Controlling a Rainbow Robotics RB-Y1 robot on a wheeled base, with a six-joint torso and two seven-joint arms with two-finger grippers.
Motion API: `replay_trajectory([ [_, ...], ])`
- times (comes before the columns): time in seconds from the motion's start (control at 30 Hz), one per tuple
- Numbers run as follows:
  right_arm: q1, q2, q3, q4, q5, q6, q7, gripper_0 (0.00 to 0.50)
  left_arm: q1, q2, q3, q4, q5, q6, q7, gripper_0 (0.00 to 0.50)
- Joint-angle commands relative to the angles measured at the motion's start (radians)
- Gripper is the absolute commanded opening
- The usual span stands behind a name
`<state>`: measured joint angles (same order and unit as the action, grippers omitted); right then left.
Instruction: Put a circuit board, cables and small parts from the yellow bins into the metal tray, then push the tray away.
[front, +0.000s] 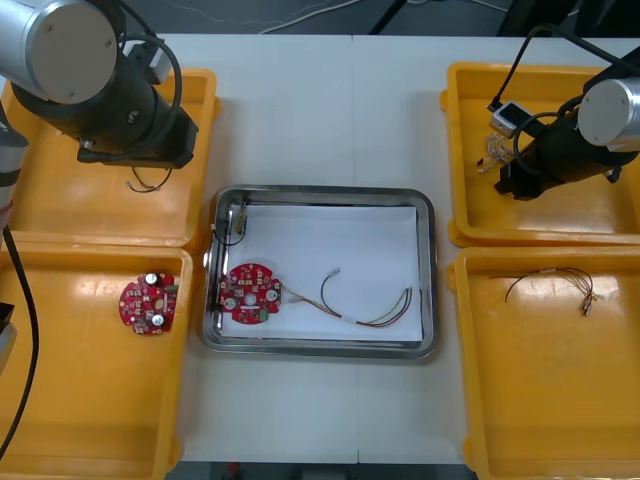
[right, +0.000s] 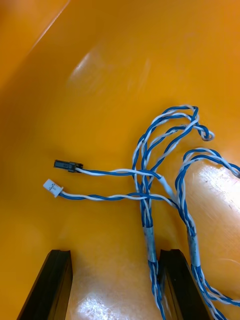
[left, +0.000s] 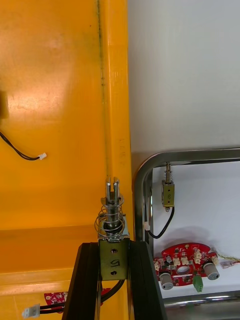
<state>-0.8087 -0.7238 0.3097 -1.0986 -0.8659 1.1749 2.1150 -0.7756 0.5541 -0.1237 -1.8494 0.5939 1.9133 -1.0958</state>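
Small metal part (left: 114, 220), spring-wound with a black lead, clamped in left gripper (left: 112, 247) over far left yellow bin (front: 60, 215), beside the tray's corner. Metal tray (front: 425, 260), white inside: circuit board (front: 250, 293), second metal part (front: 237, 215), red and yellow cable (front: 370, 310). Right gripper (right: 112, 260) spread over blue and white cables (right: 150, 165) in far right bin (front: 470, 150).

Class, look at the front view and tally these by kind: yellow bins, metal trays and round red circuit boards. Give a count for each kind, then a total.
Yellow bins: 4
Metal tray: 1
Red circuit boards: 2
Total: 7
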Motion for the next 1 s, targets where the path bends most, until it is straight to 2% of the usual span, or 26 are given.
replay_trajectory([
  [0.03,-0.007,0.014,0.016,0.014,0.002,-0.024,-0.036,0.5,0.007,0.032,0.019,-0.037,-0.002,0.007,0.01,0.0],
  [0.13,-0.009,0.023,0.017,0.04,-0.001,-0.05,-0.036,0.5,0.007,0.032,0.019,-0.037,-0.003,0.007,0.01,0.0],
  [0.33,-0.015,0.024,0.017,0.042,-0.004,-0.035,-0.041,0.5,0.009,0.032,0.019,-0.037,-0.002,0.007,0.01,0.0],
  [0.37,-0.015,0.024,0.016,0.042,-0.004,-0.037,-0.041,0.488,0.009,0.032,0.019,-0.037,-0.002,0.007,0.01,0.0],
  [0.43,-0.013,0.024,0.016,0.042,-0.004,-0.035,-0.041,0.401,0.009,0.032,0.019,-0.039,0.0,0.007,0.01,0.0],
  [0.47,-0.013,0.024,0.016,0.043,-0.004,-0.037,-0.041,0.259,0.009,0.03,0.019,-0.039,0.0,0.007,0.01,0.0],
  [0.5,-0.013,0.024,0.016,0.042,-0.004,-0.035,-0.043,0.094,0.009,0.032,0.019,-0.039,0.0,0.007,0.01,0.0],
  [0.53,-0.015,0.024,0.017,0.042,-0.005,-0.035,-0.043,0.039,0.009,0.032,0.019,-0.039,0.001,0.007,0.01,0.0],
  [0.6,-0.015,0.024,0.016,0.042,-0.005,-0.037,-0.043,0.0,0.009,0.032,0.019,-0.039,0.001,0.007,0.01,0.0],
  [0.87,-0.015,0.014,0.008,0.009,-0.004,-0.009,-0.036,0.0,0.009,0.032,0.019,-0.039,0.006,0.007,0.01,0.0],
  [1.0,-0.015,-0.005,-0.038,-0.05,0.002,0.094,-0.029,0.0,0.009,0.032,0.019,-0.04,0.012,0.007,0.011,0.0],
])
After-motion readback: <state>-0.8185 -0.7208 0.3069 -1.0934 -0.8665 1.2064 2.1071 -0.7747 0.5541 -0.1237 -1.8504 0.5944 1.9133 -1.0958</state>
